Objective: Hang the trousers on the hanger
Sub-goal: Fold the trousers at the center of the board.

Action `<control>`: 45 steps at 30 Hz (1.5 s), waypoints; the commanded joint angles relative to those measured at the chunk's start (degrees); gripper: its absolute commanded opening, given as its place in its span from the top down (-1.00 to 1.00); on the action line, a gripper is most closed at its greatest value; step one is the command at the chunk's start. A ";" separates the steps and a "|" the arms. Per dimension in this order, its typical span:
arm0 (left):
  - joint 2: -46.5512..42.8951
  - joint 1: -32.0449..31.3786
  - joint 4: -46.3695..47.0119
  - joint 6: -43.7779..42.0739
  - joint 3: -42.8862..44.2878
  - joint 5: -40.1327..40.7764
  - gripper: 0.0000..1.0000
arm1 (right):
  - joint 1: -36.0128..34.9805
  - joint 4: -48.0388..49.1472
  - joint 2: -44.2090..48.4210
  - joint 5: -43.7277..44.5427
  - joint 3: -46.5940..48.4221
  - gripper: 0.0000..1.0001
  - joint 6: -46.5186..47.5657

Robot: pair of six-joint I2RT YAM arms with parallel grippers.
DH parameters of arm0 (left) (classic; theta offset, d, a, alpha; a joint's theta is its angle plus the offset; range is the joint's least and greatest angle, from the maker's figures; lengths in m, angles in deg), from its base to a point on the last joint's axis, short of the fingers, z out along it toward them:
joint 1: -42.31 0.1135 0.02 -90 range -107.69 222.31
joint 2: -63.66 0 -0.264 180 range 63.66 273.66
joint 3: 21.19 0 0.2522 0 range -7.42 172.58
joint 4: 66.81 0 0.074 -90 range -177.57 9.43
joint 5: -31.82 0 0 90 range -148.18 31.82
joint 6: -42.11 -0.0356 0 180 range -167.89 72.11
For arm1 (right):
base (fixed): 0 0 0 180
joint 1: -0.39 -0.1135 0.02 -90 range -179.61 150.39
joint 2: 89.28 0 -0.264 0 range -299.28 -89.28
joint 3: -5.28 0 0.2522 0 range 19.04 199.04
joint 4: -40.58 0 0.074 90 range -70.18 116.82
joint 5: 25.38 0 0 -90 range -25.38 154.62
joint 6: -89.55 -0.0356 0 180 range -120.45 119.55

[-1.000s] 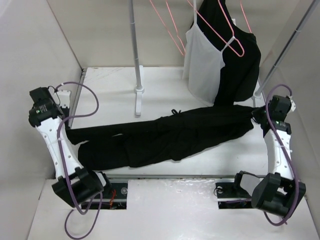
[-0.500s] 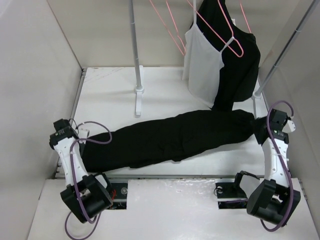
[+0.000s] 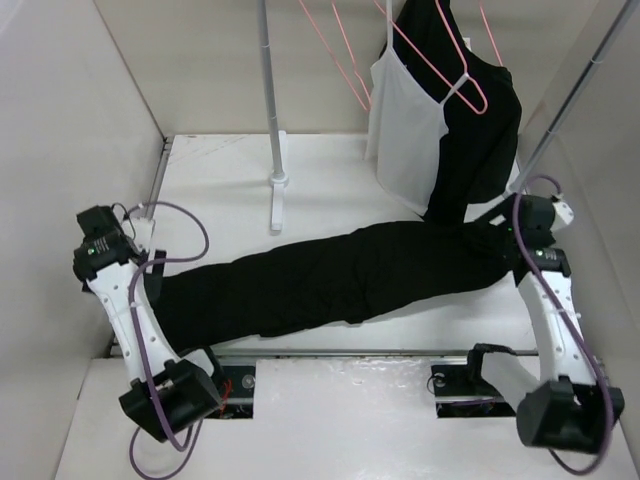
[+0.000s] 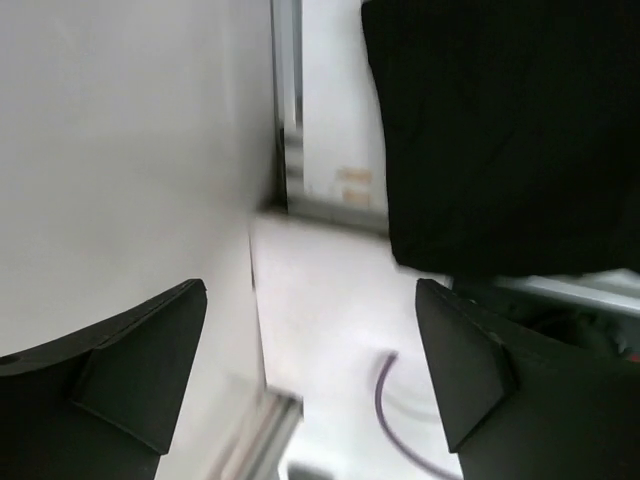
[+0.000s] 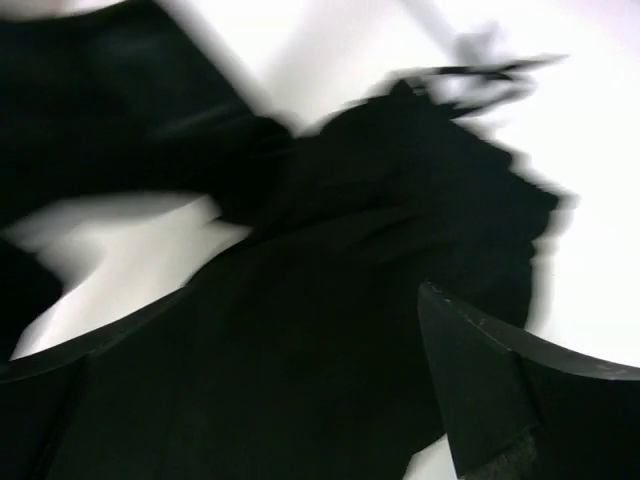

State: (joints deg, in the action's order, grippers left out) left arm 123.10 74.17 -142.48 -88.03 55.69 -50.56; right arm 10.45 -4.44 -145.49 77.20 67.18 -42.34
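Observation:
The black trousers (image 3: 330, 275) lie folded lengthwise across the white table, from near the left wall to the right side. My left gripper (image 3: 148, 272) hovers open just off their left end. In the left wrist view its fingers (image 4: 150, 370) stand wide apart over bare table, with the trousers (image 4: 500, 130) up and to the right. My right gripper (image 3: 507, 232) is open over the right end, with the blurred black cloth (image 5: 300, 300) under its spread fingertips (image 5: 500, 400). An empty pink hanger (image 3: 362, 98) hangs from the rack at the back.
The rack's upright pole and foot (image 3: 277, 190) stand behind the trousers. A white camisole (image 3: 405, 130) on another pink hanger (image 3: 465, 85) and a black top (image 3: 485, 140) hang at the back right. A slanted pole (image 3: 560, 110) rises at the right. The side wall (image 3: 70, 120) is close on the left.
Both grippers have opened and let go of the trousers' ends. The trousers, at first spread with two legs apart, now lie together as one strip. Both wrists have moved only a little.

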 commanded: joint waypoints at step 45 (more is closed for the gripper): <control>40.40 -24.47 31.68 21.51 7.11 -0.15 -0.59 | 2.49 -6.35 1.27 0.26 -9.11 -0.98 -5.57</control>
State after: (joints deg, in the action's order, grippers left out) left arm 166.64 48.73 -107.86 -68.03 61.50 -49.49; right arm 9.71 -6.48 -146.56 77.54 60.64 -48.02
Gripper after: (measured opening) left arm 0.793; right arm 0.990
